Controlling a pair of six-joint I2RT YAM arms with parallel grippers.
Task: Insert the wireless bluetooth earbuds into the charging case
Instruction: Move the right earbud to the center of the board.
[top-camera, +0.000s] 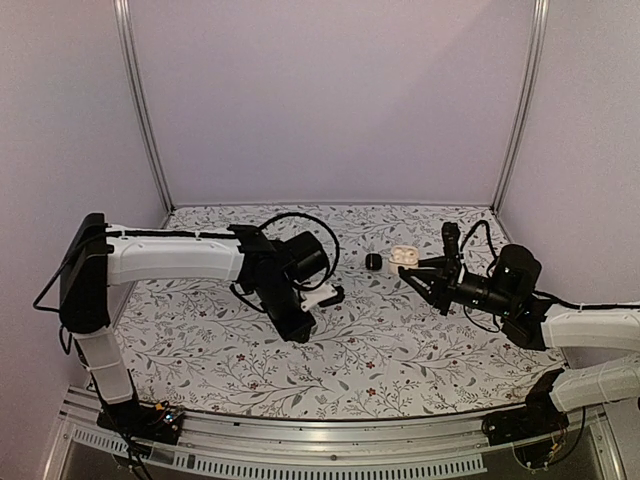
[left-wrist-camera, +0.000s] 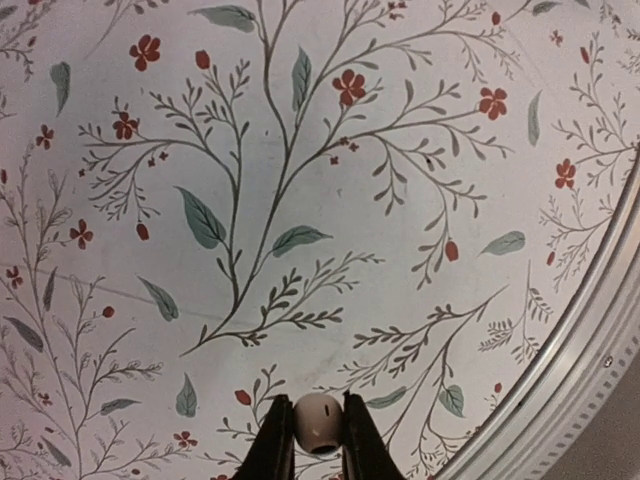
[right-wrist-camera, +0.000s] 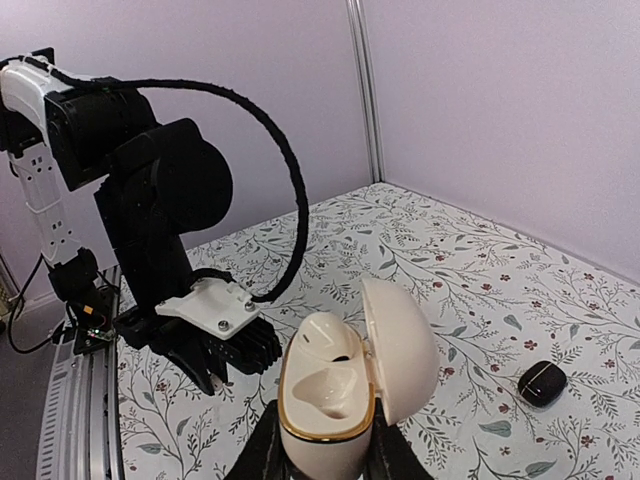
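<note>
Earbud (left-wrist-camera: 318, 423) is pinched in your left claw (left-wrist-camera: 316, 436); your right claw (right-wrist-camera: 325, 447) grips the open charging case (right-wrist-camera: 328, 392). Come in crooked and it could pop out.

The bottom edge crops the charging case (right-wrist-camera: 328, 405), and jaws partly hide the earbud (left-wrist-camera: 318, 420).

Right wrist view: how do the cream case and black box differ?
The cream egg-shaped case is open and gripped in the right claw; the glossy black pebble-shaped box is shut, lying on the floral table. The case looks bigger than the box. Both are rounded.
</note>
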